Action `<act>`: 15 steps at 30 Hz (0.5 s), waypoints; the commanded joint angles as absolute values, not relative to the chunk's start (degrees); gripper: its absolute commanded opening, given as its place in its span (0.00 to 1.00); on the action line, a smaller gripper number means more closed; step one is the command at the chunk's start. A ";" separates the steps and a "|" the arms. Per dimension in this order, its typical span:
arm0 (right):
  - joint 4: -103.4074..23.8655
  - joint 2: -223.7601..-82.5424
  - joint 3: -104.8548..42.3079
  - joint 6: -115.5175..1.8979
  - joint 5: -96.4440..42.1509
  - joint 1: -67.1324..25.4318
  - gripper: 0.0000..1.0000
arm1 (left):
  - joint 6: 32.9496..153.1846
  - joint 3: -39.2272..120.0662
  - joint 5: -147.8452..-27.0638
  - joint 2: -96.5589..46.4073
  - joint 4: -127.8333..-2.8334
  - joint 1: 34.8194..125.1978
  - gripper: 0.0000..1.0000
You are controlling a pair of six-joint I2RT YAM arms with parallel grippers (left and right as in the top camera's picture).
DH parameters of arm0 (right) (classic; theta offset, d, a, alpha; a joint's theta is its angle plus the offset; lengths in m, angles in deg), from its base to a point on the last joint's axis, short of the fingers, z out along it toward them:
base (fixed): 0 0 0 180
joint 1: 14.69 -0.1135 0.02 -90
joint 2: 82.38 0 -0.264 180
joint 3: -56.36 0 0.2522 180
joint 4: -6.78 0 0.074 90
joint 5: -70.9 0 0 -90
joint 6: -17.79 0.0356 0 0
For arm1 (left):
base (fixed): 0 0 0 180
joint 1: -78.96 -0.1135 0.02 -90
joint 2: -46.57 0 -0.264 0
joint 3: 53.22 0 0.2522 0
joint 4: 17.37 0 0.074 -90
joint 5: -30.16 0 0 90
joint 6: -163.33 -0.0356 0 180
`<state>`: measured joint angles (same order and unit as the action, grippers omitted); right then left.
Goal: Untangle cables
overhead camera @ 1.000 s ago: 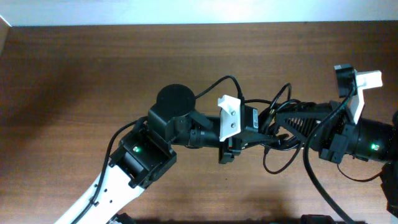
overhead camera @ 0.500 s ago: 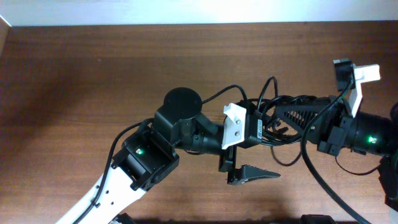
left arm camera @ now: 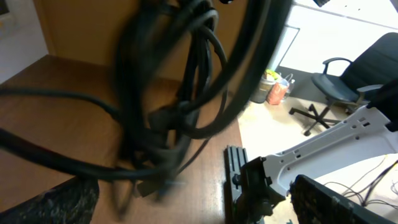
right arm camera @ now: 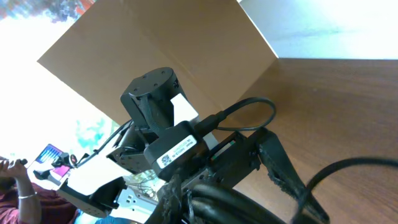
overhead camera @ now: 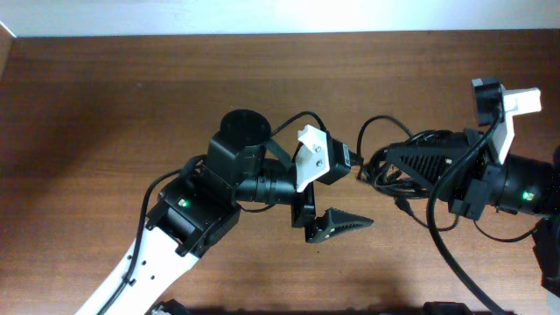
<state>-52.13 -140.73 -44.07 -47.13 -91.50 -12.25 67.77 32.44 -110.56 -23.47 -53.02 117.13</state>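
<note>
Limp, light cables (overhead camera: 391, 179) bunch in the clamped right gripper (overhead camera: 388, 159) toward the right edge of the table (overhead camera: 131, 105); the wide-open left gripper (overhead camera: 357, 194) should likely pinch a loose loop.

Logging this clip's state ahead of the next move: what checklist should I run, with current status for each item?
1. Left gripper open: ok.
2. Right gripper shut on cables: ok.
3. Cables separated into single cords: not ok, they are bunched in a bundle at the right gripper's tip.
4. Cables clear of the left jaws: cannot tell; they fill the left wrist view, blurred.
5. Arms apart: ok in the overhead view.
</note>
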 commanded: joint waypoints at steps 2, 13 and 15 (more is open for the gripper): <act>-51.67 -140.24 -44.75 -47.70 -94.56 -12.05 0.04 | 67.02 32.86 -109.51 -23.49 -53.17 116.91 0.99; -44.83 -140.24 -44.75 -47.70 -102.52 -12.05 0.04 | 67.00 32.86 -100.72 -23.49 -57.74 116.91 0.99; -44.85 -140.24 -44.73 -47.70 -102.54 -12.05 0.04 | 67.00 32.86 -100.70 -23.49 -57.63 116.91 0.99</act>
<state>-45.46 -140.73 -44.07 -47.13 -99.29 -12.25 67.77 32.44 -103.17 -23.47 -57.72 117.13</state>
